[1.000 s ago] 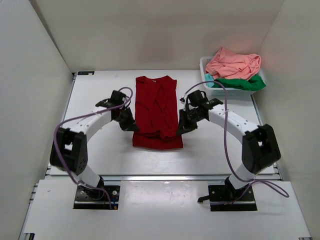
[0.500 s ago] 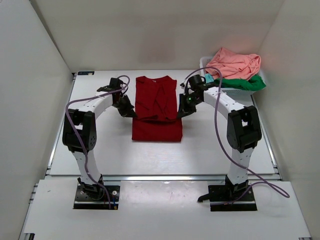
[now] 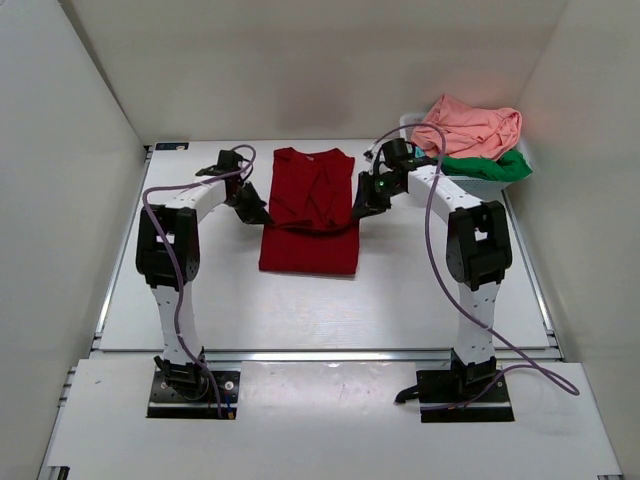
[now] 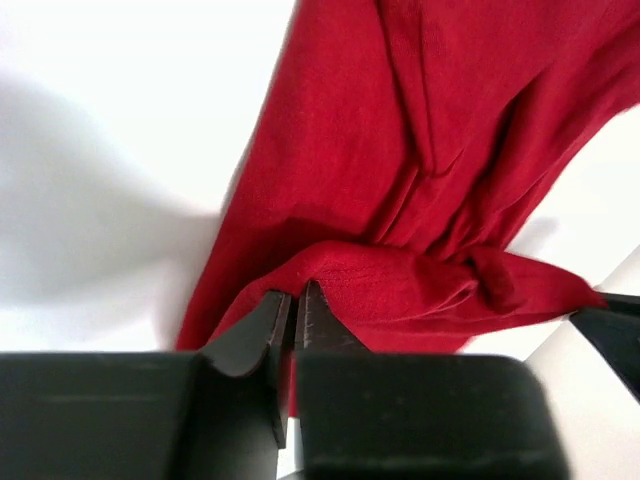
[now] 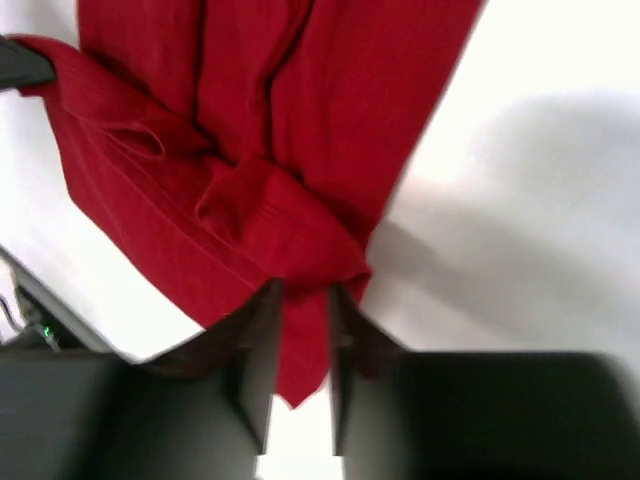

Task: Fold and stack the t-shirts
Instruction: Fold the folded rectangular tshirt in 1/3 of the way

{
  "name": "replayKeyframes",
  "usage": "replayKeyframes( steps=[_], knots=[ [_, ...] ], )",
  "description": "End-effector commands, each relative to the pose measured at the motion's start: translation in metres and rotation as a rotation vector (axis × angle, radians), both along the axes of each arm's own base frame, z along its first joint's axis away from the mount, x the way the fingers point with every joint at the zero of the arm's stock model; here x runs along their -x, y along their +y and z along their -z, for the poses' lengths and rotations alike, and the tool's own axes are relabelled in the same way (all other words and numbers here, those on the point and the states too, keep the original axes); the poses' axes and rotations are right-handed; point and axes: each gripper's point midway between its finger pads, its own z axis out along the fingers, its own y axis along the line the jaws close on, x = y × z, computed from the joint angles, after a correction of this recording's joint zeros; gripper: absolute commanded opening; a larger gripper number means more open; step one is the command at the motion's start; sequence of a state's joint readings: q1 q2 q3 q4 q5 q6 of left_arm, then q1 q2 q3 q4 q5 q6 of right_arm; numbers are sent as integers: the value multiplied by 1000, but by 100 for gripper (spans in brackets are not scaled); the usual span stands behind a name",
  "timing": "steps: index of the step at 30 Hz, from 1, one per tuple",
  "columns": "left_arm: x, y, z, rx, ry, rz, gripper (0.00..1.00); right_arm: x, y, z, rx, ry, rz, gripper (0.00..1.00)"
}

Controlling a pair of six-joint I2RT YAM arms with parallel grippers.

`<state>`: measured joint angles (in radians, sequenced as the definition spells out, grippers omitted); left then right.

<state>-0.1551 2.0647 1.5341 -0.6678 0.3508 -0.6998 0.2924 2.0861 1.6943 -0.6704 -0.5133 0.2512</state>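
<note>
The dark red t-shirt lies lengthwise on the middle of the table, collar at the far end, with its near part doubled over. My left gripper is shut on the folded edge at the shirt's left side, and the wrist view shows the cloth pinched at the gripper. My right gripper is slightly open at the same edge at the right side, with red cloth between its jaws. The salmon pink t-shirt and the green t-shirt lie in the basket.
The white lattice basket stands at the far right corner of the table. White walls enclose the left, back and right sides. Both arms stretch out over the table on either side of the shirt.
Both grippers have moved toward the far end of the table, carrying the shirt's lifted edge over the rest of it. The near fold line has moved farther away.
</note>
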Motion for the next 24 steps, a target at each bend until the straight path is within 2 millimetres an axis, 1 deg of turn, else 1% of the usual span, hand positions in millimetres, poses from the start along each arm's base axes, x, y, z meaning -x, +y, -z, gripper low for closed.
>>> replayKeyframes(
  steps=[1, 2, 3, 4, 5, 6, 7, 8, 9, 10, 11, 12, 13, 14, 15, 16, 17, 18, 19, 20, 21, 22, 23, 24],
  knots=[
    [-46, 10, -32, 87, -154, -80, 18, -53, -4, -35, -77, -201, 57, 29],
    [-57, 11, -39, 121, -192, -107, 22, -60, -3, -35, -73, -233, 70, 32],
    [-59, 13, -41, 152, -193, -136, 29, -69, -10, -46, -52, -283, 113, 40],
    [-67, 12, -48, 194, -226, -153, 38, -72, -13, -55, -42, -322, 136, 48],
    [-71, 12, -54, 225, -256, -152, 42, -72, -19, -61, -43, -340, 158, 54],
    [-76, 10, -64, 262, -286, -155, 50, -67, -21, -51, -24, -324, 177, 57],
    [-75, 10, -70, 279, -297, -156, 54, -63, -26, -58, -26, -337, 199, 61],
    [-75, 10, -73, 296, -313, -143, 59, -57, -25, -68, -35, -351, 200, 63],
    [-69, 7, -75, 305, -306, -130, 60, -47, -28, -65, -25, -332, 208, 64],
    [-64, 6, -77, 306, -306, -121, 61, -38, -26, -61, -21, -316, 209, 65],
    [-54, 7, -69, 297, -281, -115, 61, -25, -27, -52, -7, -282, 209, 66],
    [-46, 6, -75, 293, -285, -96, 61, -9, -28, -47, -3, -255, 217, 66],
    [-30, 9, -69, 267, -272, -89, 61, 2, -23, -38, 3, -230, 208, 65],
    [-12, 15, -50, 233, -221, -99, 61, 18, -20, -36, 10, -225, 209, 65],
    [8, 21, -36, 189, -187, -101, 61, 38, -15, -26, 18, -189, 210, 64],
    [15, 26, -42, 161, -211, -92, 61, 43, -12, -23, 29, -199, 218, 64],
    [35, 31, -30, 106, -190, -89, 61, 61, -6, -14, 35, -175, 219, 64],
    [55, 36, -11, 53, -141, -100, 61, 79, 0, -3, 40, -137, 223, 64],
    [71, 41, -5, 11, -136, -99, 61, 90, 5, 4, 44, -121, 232, 65],
    [74, 43, -11, -5, -166, -99, 61, 96, 7, 9, 47, -111, 240, 65],
    [86, 47, -5, -36, -159, -111, 61, 100, 15, 12, 40, -100, 249, 65],
    [89, 48, -3, -60, -169, -115, 61, 107, 17, 18, 45, -79, 249, 65],
    [97, 49, 4, -72, -162, -125, 61, 114, 22, 26, 49, -62, 245, 65],
    [102, 46, 7, -72, -160, -121, 61, 113, 27, 24, 41, -72, 244, 65]
  ],
)
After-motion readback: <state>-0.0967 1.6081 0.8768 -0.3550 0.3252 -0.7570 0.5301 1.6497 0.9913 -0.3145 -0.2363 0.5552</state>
